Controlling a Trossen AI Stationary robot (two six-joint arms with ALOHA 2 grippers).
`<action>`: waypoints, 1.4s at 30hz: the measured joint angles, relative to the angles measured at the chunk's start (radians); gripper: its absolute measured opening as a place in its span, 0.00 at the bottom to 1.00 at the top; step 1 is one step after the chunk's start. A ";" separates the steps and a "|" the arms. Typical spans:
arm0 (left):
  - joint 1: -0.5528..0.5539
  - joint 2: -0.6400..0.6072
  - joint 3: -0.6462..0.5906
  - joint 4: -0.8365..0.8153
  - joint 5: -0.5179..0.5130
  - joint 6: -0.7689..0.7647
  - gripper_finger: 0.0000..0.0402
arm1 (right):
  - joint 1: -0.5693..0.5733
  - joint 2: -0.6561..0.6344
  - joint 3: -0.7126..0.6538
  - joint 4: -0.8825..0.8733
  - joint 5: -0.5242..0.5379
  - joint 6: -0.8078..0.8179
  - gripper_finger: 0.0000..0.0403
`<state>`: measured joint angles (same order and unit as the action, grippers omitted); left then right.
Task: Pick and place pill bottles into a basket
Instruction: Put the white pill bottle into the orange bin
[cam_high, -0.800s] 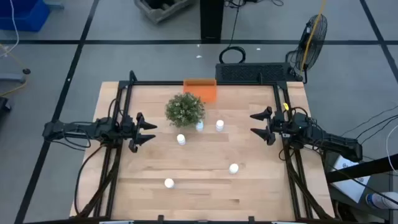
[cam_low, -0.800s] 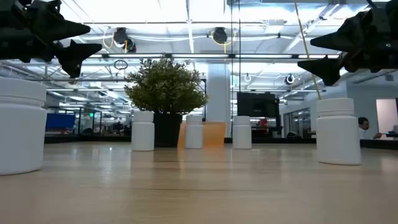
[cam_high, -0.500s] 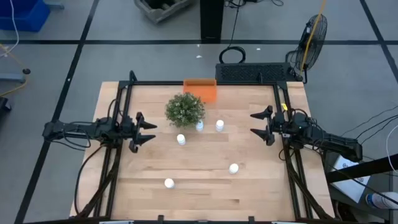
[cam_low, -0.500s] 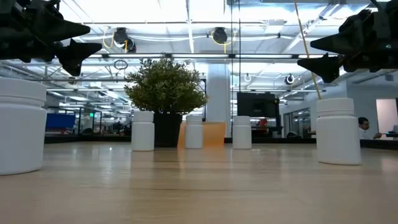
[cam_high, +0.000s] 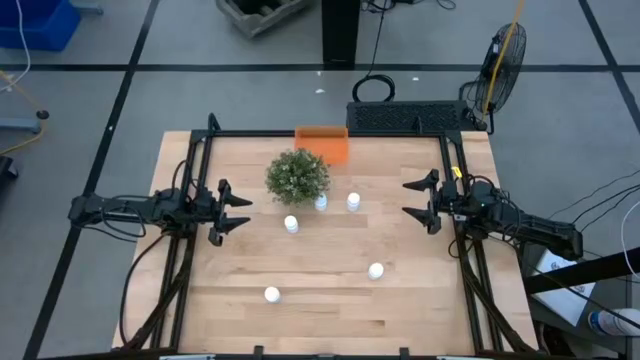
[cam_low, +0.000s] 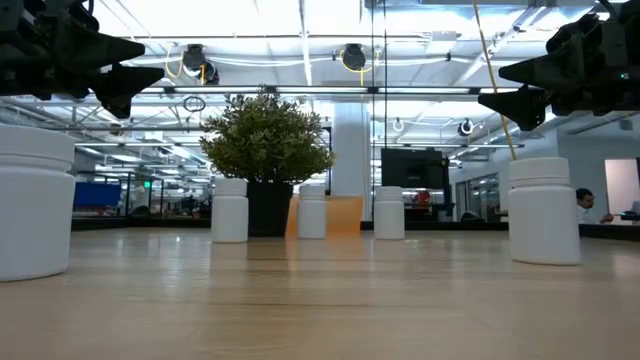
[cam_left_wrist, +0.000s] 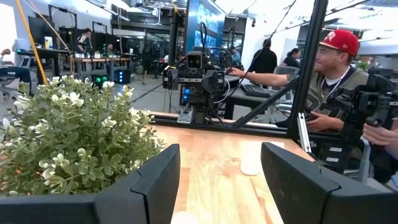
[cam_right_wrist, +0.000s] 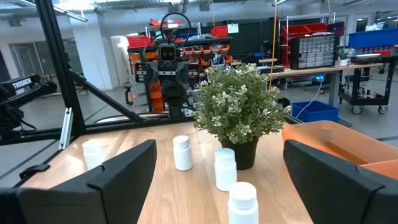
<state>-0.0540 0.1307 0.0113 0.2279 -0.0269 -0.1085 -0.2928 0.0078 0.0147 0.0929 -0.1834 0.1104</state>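
Five small white pill bottles stand upright on their bases on the wooden table: three (cam_high: 291, 224) (cam_high: 321, 202) (cam_high: 353, 201) close to the potted plant (cam_high: 297, 175), two (cam_high: 375, 270) (cam_high: 271, 294) nearer the front. The orange basket (cam_high: 322, 140) sits on the table at the far edge behind the plant; it also shows in the right wrist view (cam_right_wrist: 339, 143). My left gripper (cam_high: 246, 213) is open and empty above the table's left side, pointing right. My right gripper (cam_high: 405, 198) is open and empty above the right side, pointing left.
The bushy plant (cam_low: 265, 140) stands between the bottles and the basket. A black frame (cam_high: 320, 133) runs round the table's edges. People sit beyond the table in the left wrist view (cam_left_wrist: 329, 74). A keyboard (cam_high: 405, 118) lies past the far edge.
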 joint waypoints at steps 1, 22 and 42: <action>0.000 0.000 0.000 0.000 0.000 0.001 0.57 | 0.000 0.000 0.000 0.000 0.000 0.000 0.86; 0.000 0.000 0.000 0.001 -0.001 -0.005 0.57 | -0.002 0.107 0.206 -0.009 0.001 0.014 0.86; 0.000 0.000 0.000 -0.016 0.000 -0.033 0.57 | -0.155 0.896 0.524 -0.050 0.025 -0.259 0.86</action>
<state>-0.0538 0.1303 0.0113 0.2119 -0.0265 -0.1417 -0.4478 0.9033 0.5388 0.0433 -0.1584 -0.1485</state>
